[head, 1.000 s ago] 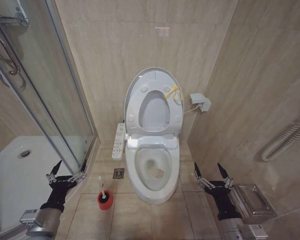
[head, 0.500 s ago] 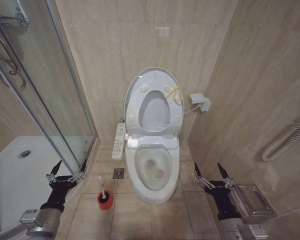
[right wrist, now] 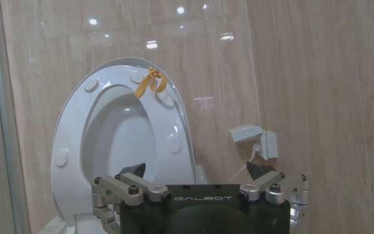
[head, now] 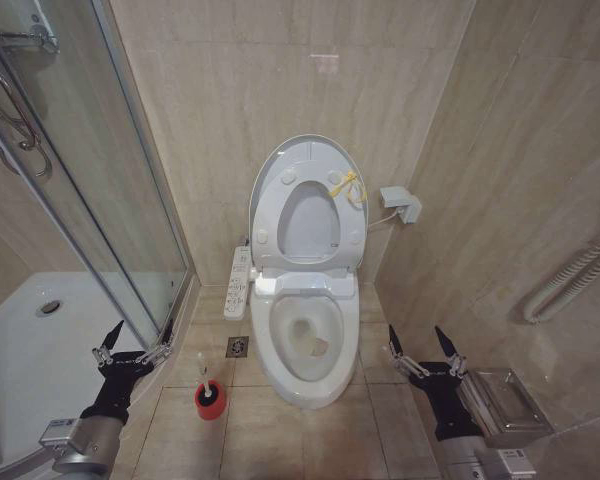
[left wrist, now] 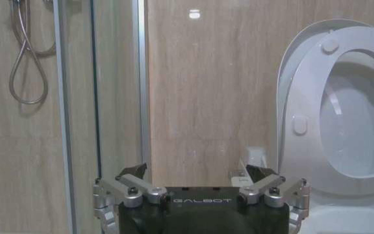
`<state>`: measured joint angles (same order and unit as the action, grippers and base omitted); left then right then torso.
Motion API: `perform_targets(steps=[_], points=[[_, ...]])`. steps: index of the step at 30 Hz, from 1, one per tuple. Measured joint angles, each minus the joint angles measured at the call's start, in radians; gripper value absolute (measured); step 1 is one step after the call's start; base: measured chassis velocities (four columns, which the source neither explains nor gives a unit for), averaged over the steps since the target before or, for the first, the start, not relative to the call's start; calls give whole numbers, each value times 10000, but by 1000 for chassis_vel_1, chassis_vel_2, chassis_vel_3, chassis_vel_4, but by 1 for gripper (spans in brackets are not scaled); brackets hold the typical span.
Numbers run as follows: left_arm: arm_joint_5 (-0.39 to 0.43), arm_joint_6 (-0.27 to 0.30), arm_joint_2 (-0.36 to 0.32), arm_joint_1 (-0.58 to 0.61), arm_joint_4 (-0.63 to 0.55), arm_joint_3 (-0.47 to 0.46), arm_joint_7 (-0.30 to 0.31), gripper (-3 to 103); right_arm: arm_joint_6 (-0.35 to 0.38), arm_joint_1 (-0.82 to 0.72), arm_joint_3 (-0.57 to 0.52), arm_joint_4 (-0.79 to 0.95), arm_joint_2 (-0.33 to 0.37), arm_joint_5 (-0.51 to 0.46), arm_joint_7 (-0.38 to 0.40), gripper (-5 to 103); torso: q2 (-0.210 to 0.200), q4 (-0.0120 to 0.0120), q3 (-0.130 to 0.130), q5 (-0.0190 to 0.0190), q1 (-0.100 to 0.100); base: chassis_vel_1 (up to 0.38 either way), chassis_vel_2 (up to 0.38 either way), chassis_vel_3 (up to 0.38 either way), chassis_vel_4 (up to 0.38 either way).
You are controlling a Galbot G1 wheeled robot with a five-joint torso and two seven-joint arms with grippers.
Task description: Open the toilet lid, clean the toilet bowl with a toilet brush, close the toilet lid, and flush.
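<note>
The toilet lid (head: 311,151) stands raised against the back wall, and the ring seat (head: 269,218) with a yellow tie (head: 346,184) is up against it. Below them the toilet bowl (head: 305,343) lies open, brownish inside. The toilet brush (head: 204,371) stands in its red holder (head: 210,399) on the floor left of the bowl. My left gripper (head: 133,336) hovers open left of the holder. My right gripper (head: 420,345) hangs open right of the bowl. Both wrist views face the raised lid (left wrist: 357,131) (right wrist: 119,141) over open, empty grippers (left wrist: 196,173) (right wrist: 196,170).
A glass shower enclosure (head: 90,200) closes off the left side. A control panel (head: 238,283) hangs beside the toilet and a floor drain (head: 237,346) lies below it. A metal box (head: 505,402) sits by my right arm. A wall socket (head: 401,203) and hose (head: 570,280) are on the right.
</note>
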<state>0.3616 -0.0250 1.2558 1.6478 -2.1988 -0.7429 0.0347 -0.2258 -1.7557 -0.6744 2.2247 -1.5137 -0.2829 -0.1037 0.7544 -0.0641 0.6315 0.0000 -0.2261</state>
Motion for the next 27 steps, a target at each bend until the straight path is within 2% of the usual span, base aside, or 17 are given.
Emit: perform_targets(steps=[27], points=[[0, 0, 0, 0, 0, 0, 0, 100, 1, 0, 0, 0, 1, -2, 0, 100, 0, 0, 0, 0, 0, 0, 0, 0, 0]])
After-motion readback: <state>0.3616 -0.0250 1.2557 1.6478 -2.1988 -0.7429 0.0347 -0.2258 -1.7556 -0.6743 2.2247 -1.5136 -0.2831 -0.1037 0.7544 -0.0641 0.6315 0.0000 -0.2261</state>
